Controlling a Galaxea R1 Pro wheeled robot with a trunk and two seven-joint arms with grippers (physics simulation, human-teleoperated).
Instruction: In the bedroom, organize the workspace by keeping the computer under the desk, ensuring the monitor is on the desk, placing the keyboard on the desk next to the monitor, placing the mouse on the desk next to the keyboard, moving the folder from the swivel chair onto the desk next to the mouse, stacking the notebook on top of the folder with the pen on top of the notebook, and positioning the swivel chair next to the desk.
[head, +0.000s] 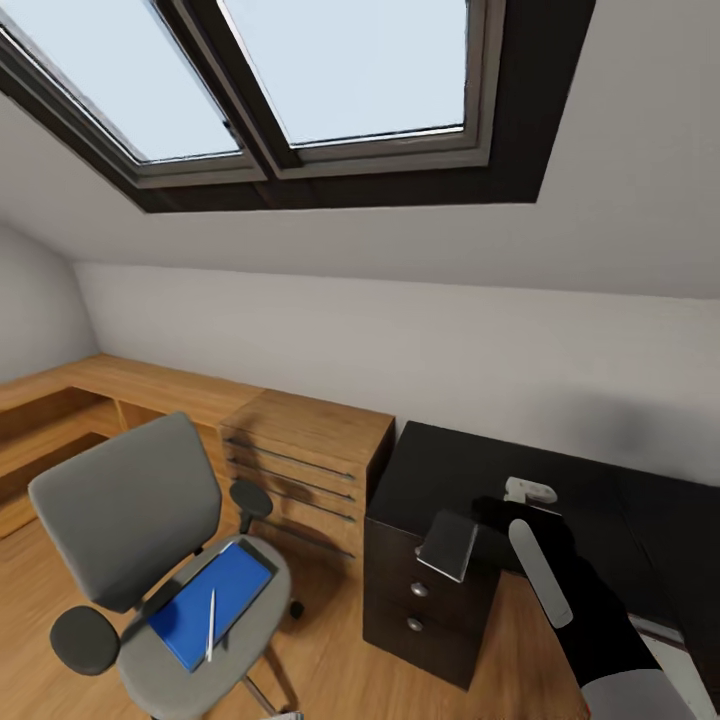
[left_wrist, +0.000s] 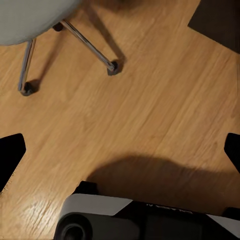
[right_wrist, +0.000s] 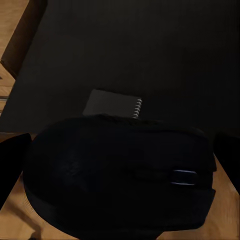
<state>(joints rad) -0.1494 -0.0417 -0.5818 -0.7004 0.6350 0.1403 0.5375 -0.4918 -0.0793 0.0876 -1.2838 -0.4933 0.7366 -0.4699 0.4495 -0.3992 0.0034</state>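
Note:
The grey swivel chair (head: 130, 510) stands on the wood floor at the left. A blue folder (head: 222, 590) lies on its seat, with a silver pen (head: 211, 625) on top of it. The black desk (head: 610, 500) is at the right, and a grey spiral notebook (head: 450, 545) (right_wrist: 112, 104) lies at its near left corner. My right gripper (head: 520, 510) (right_wrist: 120, 160) hovers over that corner, shut on a black mouse (right_wrist: 120, 175) that sits between its fingers. My left gripper (left_wrist: 120, 150) hangs open over bare floor beside the chair's legs (left_wrist: 90, 45).
A wooden chest of drawers (head: 300, 450) stands between chair and desk, and the desk's own dark drawers (head: 415, 600) face me. A low wooden bench (head: 60, 400) runs along the left wall. Skylight windows (head: 300, 70) sit in the sloped ceiling. My base (left_wrist: 145, 220) is just below the left gripper.

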